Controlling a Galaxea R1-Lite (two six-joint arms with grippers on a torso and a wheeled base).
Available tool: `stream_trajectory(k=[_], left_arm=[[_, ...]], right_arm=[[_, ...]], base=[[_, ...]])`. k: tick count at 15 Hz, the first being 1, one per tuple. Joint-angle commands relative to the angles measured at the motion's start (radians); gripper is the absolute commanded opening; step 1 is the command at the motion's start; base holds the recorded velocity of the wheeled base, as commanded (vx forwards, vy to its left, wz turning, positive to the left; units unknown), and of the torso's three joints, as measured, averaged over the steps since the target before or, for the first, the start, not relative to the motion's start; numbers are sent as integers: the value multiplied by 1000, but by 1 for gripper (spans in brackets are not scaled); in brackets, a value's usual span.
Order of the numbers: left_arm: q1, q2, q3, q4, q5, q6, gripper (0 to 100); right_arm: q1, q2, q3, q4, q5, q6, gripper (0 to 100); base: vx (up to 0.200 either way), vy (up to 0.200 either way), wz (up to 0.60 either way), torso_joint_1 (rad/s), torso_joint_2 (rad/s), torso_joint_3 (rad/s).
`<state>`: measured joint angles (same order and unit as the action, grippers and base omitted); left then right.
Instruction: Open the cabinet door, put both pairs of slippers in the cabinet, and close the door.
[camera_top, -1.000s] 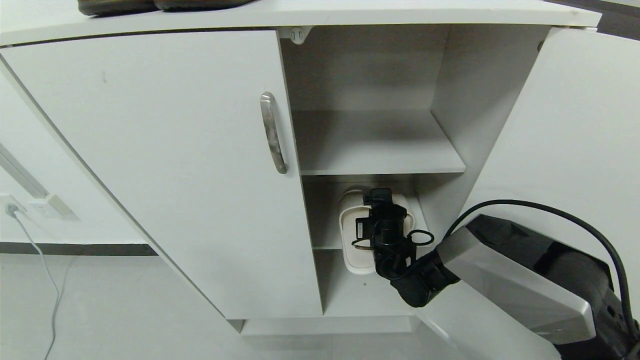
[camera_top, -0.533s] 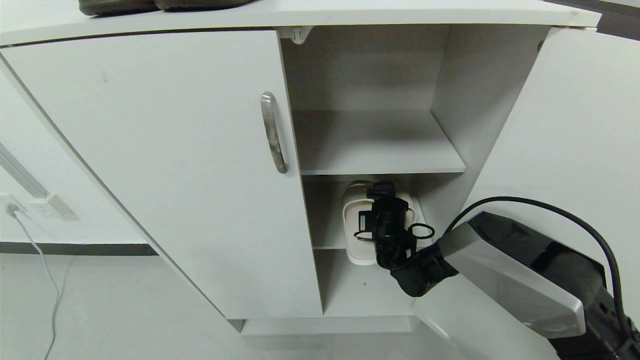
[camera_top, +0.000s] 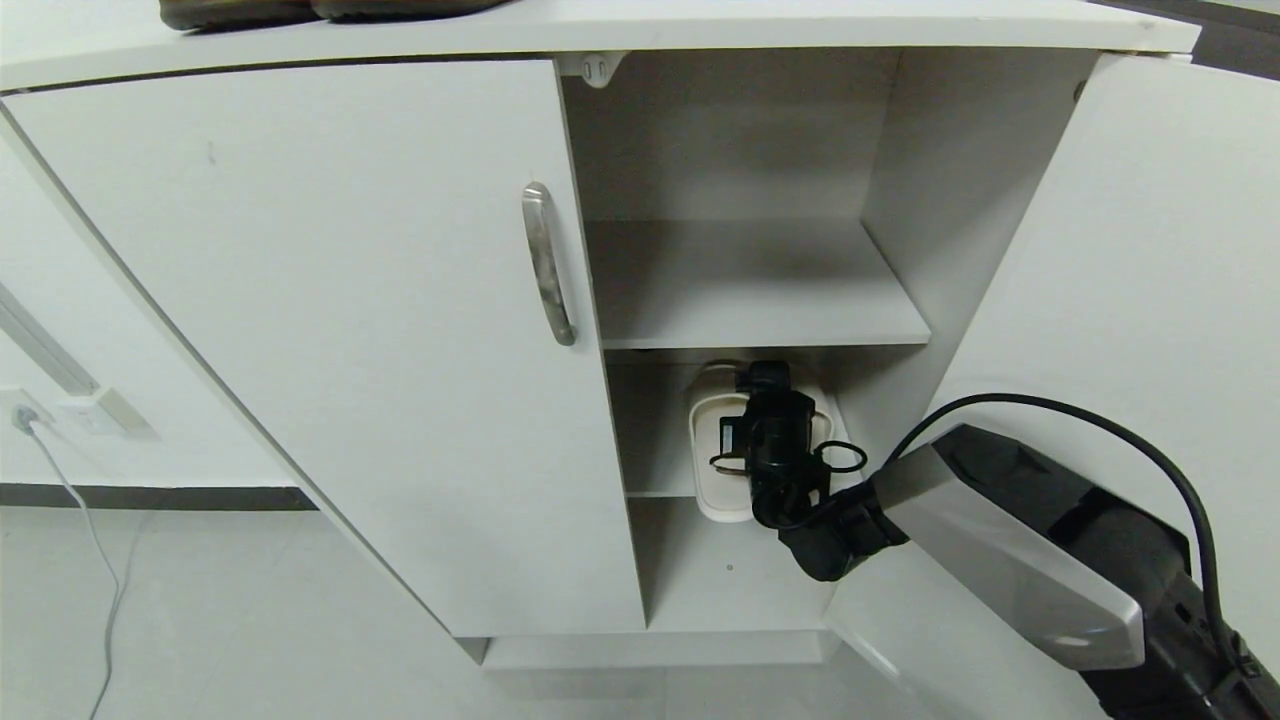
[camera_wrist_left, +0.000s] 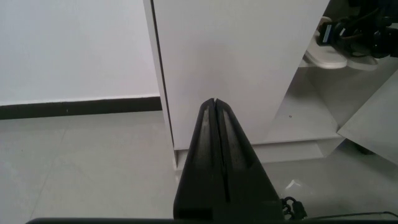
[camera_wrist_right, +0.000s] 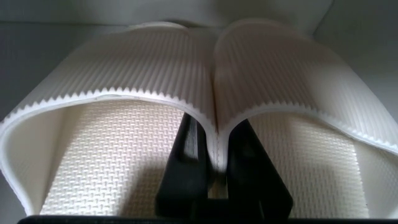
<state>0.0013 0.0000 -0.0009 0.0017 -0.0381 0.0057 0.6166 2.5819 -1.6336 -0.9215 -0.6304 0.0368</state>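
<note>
White slippers (camera_wrist_right: 124, 87) clamped in right jaws, arm (camera_top: 1000, 550) stretched into cabinet (camera_top: 950, 200); left jaws closed, empty.

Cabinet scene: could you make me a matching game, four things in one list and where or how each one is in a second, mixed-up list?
Things:
1. white slippers
2. dark slippers
3. left door
4. right door

Places or states:
A. swung open
B. lying on the cabinet top
C. shut
D. clamped in the right gripper, inside

Pairs: 1-D, 2-B, 3-C, 4-A
</note>
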Motion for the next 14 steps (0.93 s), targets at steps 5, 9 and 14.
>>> stream_trajectory(k=[5,9,14], left_arm=[[0,0,1,0,0,0,0],[0,0,1,0,0,0,0],[0,0,1,0,0,0,0]], right_arm=[[2,3,-6,4,0,-2,0],[3,4,-8,35,0,-2,100],[15,-46,87,32,0,-2,100]], base=[[0,0,0,0,0,0],[0,0,0,0,0,0],[0,0,0,0,0,0]])
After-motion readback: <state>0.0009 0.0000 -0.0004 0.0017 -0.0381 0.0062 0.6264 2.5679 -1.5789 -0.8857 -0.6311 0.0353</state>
